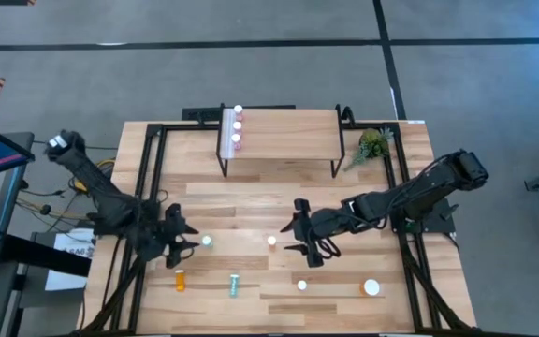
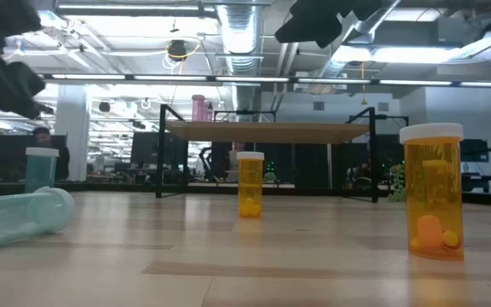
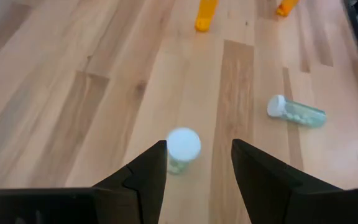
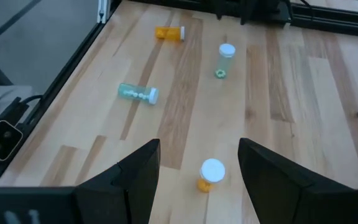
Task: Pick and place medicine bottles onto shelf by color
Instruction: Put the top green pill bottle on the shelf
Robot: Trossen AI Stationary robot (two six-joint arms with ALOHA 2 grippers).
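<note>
The shelf stands at the table's far side with three pink medicine bottles on its left end. My left gripper is open, low over the table's left side, with an upright teal bottle just ahead of its fingertips, close to one finger. My right gripper is open near the table's middle, and an upright small orange bottle stands ahead of its fingers. Neither gripper holds anything.
Near the front edge an orange bottle and a teal one lie on their sides. A small capped bottle and a wide orange one stand upright. A green plant sits right of the shelf.
</note>
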